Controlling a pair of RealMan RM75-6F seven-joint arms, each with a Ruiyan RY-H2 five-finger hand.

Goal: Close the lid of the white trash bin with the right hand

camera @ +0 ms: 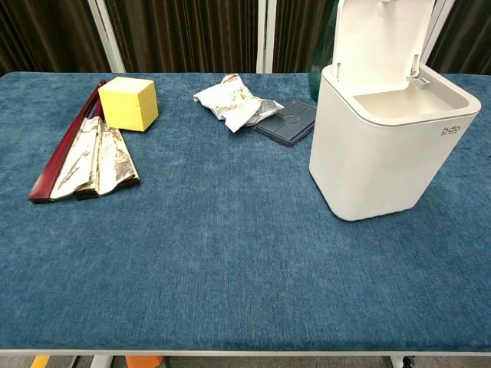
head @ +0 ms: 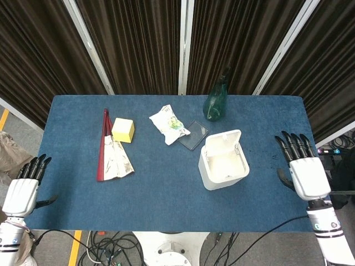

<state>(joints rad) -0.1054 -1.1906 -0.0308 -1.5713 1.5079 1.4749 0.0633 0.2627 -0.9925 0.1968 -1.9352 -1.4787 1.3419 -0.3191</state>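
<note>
The white trash bin (head: 223,167) (camera: 387,146) stands right of the table's middle with its lid (head: 223,140) (camera: 381,37) swung up and back, the inside showing. My right hand (head: 303,168) hovers open over the table's right edge, well to the right of the bin, fingers apart and pointing away from me. My left hand (head: 23,188) hangs open off the table's left front corner, holding nothing. The chest view shows neither hand.
A green bottle (head: 215,100) stands behind the bin. A dark flat square (head: 193,134), a crumpled snack bag (head: 169,124), a yellow block (head: 122,130) and a folded fan (head: 111,151) lie on the blue table (head: 166,188) to the left.
</note>
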